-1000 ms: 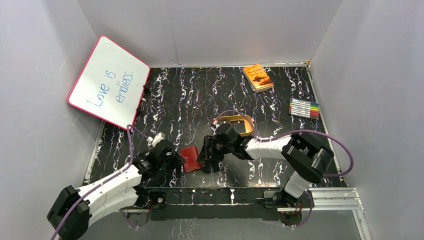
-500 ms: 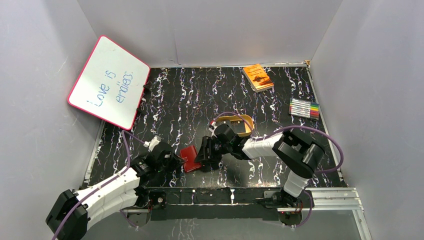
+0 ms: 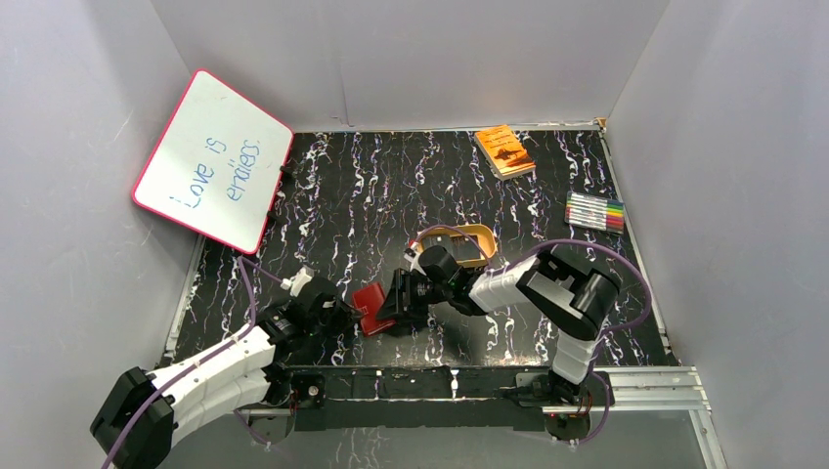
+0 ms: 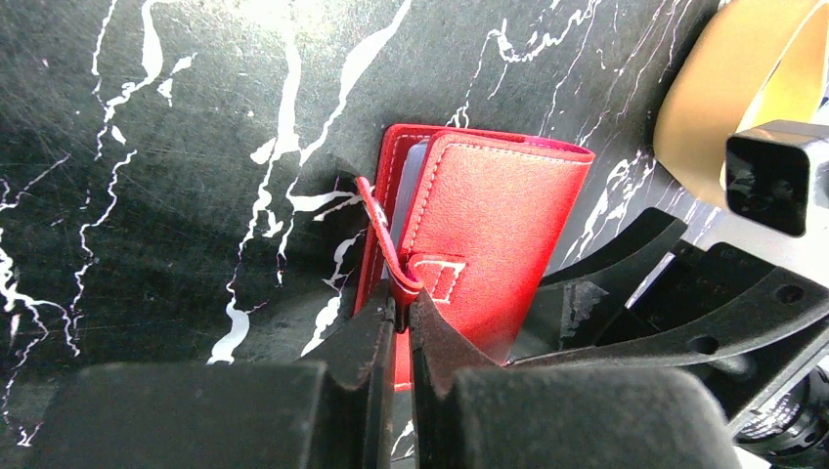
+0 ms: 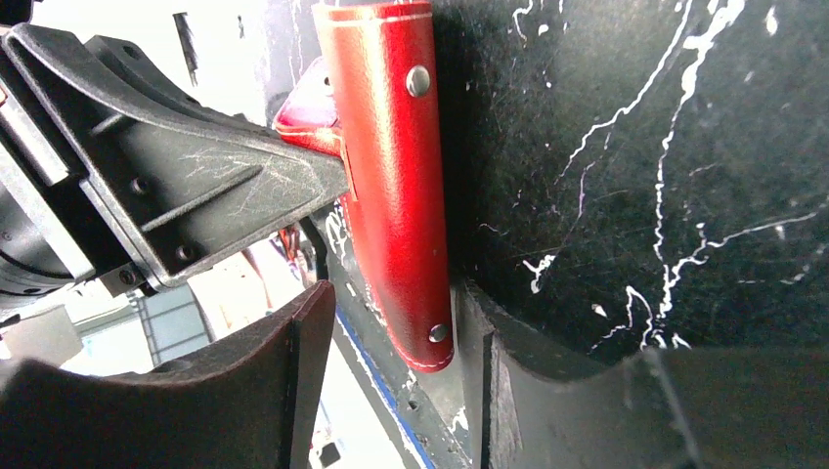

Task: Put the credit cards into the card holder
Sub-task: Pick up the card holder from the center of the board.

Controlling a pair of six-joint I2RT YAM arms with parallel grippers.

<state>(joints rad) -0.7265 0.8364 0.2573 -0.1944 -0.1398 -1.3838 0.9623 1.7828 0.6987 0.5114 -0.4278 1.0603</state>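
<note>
Left jaws: pinched shut on the tab [image 4: 383, 233] of the holder [image 4: 499, 215].
Right jaws: wide, one on each side of the holder's edge.
Holder: on the desk [image 3: 371, 186], between both arms, near the tray [image 3: 486, 237].

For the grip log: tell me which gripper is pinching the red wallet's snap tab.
The left gripper: shut on the snap tab of the card holder, while the right gripper stands open astride the holder's edge.
</note>
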